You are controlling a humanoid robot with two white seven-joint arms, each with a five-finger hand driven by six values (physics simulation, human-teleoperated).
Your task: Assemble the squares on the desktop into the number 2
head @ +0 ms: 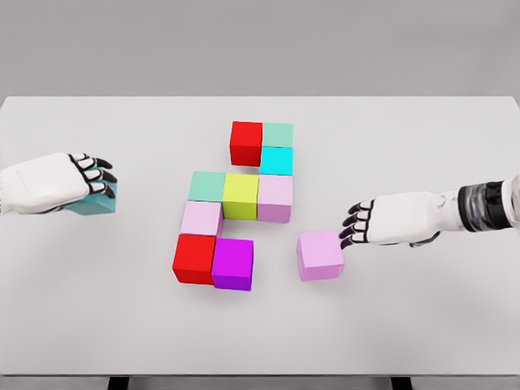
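Observation:
Coloured cubes sit in a cluster mid-table: a red cube (246,142) beside a mint cube (278,135), a cyan cube (276,160) below, then a row of teal (207,186), yellow-green (241,196) and pale pink (275,197). Below come a light pink cube (201,218), a second red cube (194,258) and a magenta cube (233,263). A loose pink cube (319,254) lies to the right; my right hand (358,224) touches its right side, fingers curled. At the far left, my left hand (96,175) is curled over a teal cube (91,203).
The white table (422,317) spans the view, its front edge near the bottom of the picture. Grey wall behind.

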